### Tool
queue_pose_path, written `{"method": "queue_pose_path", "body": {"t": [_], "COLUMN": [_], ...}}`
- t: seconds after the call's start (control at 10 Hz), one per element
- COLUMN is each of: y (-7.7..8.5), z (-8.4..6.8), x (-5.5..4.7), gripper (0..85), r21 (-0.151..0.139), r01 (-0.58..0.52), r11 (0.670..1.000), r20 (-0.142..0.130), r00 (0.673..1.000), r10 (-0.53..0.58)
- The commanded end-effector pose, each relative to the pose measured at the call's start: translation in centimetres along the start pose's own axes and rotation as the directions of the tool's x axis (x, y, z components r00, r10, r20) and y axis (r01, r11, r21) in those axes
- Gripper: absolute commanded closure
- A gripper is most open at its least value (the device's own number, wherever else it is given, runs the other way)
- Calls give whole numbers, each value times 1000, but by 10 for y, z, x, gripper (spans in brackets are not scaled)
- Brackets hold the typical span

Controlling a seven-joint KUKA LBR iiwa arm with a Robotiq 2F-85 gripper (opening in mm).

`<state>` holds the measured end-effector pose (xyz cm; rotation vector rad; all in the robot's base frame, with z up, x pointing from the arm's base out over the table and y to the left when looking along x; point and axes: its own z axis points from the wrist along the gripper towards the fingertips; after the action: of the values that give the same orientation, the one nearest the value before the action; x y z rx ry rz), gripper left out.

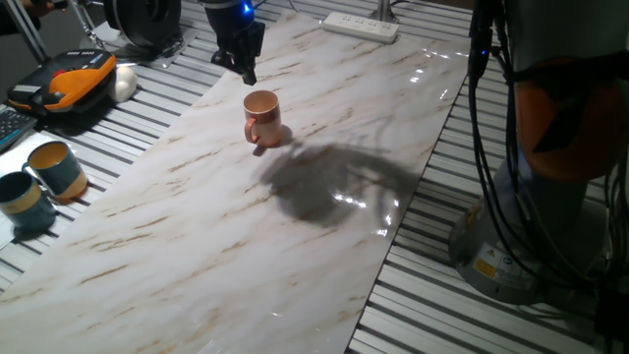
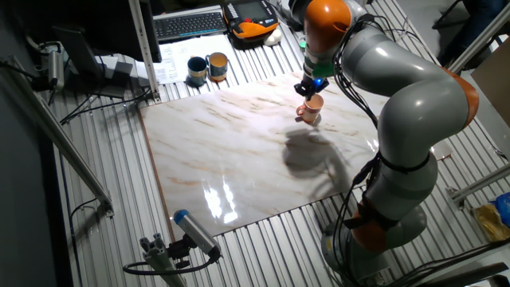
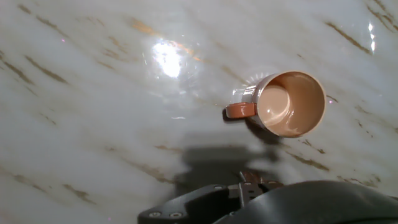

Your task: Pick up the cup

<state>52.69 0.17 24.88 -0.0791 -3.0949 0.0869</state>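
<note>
So the small salmon-orange ceramic mug w/ the little side handle sits upright on the white marble-look tabletop w/ tan veins, toward the far end of the slab in one fixed view, nothing touching it. Hand view looks nearly straight down into it: lighter peachy inside, looks empty, handle poking out to the left in that frame. Dark two-finger gripper hangs above and a bit behind the mug, not in contact. Other fixed view has the gripper just above the mug, arm's shadow on the marble beside it. The fingers are together, small and dark in both fixed views, and the hand view catches a bit of the black gripper at the bottom edge. Two teal-blue mugs, one w/ a tan inside and one dark blue inside, sit off the slab on the slatted metal bench, well apart from the orange one.
</note>
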Motion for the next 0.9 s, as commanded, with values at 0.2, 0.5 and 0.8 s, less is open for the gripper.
{"method": "queue_pose_path", "body": {"t": [0.2, 0.5, 0.8], "y": [1, 1, -1], "z": [1, 2, 1], "x": [-2, -4, -5], "gripper": [850, 850, 850], "r21": [-71, -28, -69], "r01": [9, -113, -276], "r11": [997, 993, 959], "r20": [-45, 8, 28], "r00": [999, 994, 960], "r10": [-13, 113, 278]}}
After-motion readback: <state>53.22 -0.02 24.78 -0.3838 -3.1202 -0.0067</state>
